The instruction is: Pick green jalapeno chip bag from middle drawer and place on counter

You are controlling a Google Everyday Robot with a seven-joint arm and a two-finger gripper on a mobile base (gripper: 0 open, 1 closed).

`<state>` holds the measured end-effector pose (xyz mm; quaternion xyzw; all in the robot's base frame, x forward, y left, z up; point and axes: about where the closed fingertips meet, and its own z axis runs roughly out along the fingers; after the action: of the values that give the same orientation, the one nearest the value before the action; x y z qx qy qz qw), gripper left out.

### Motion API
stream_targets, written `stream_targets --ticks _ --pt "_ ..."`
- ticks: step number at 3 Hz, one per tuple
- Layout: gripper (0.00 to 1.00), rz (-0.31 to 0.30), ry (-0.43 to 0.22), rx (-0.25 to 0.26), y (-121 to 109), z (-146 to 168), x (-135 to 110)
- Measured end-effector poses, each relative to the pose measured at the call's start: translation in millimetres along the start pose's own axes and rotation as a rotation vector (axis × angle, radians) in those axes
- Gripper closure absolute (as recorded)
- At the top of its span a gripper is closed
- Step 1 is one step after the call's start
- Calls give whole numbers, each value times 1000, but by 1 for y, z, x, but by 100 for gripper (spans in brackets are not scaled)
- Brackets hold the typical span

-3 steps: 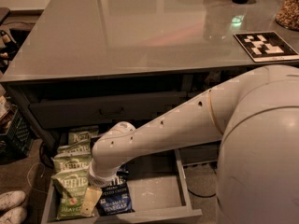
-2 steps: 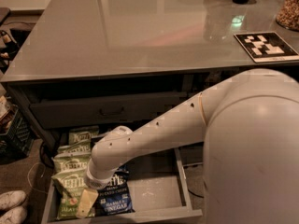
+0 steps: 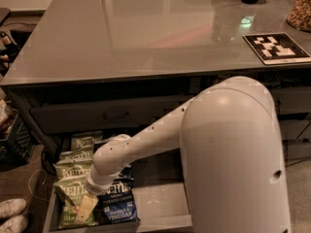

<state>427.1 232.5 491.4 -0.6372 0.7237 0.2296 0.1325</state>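
The middle drawer [image 3: 160, 212] stands pulled out below the counter [image 3: 146, 33]. Several light green jalapeno chip bags [image 3: 68, 191] lie overlapping along its left side, the nearest at the front left. My gripper [image 3: 86, 208] hangs at the end of the white arm, down over the lower part of that nearest green bag, its pale finger lying against the bag. A dark blue Kettle bag [image 3: 116, 205] lies just right of the gripper.
A black-and-white patterned board [image 3: 276, 47] lies on the counter's right side, with a jar [image 3: 300, 8] and dark objects at the back. A shut drawer front [image 3: 112, 114] sits above the open one. White shoes [image 3: 12, 215] and a crate [image 3: 14, 140] stand on the floor at left.
The arm has swung left so its white shoulder fills less of the right side. The gripper has stayed low over the front green bag, shifting slightly left.
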Motion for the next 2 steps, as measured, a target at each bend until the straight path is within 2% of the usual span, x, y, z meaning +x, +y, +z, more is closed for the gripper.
stream_targets --ticks 2 --pt "0 34 9 15 -20 14 3"
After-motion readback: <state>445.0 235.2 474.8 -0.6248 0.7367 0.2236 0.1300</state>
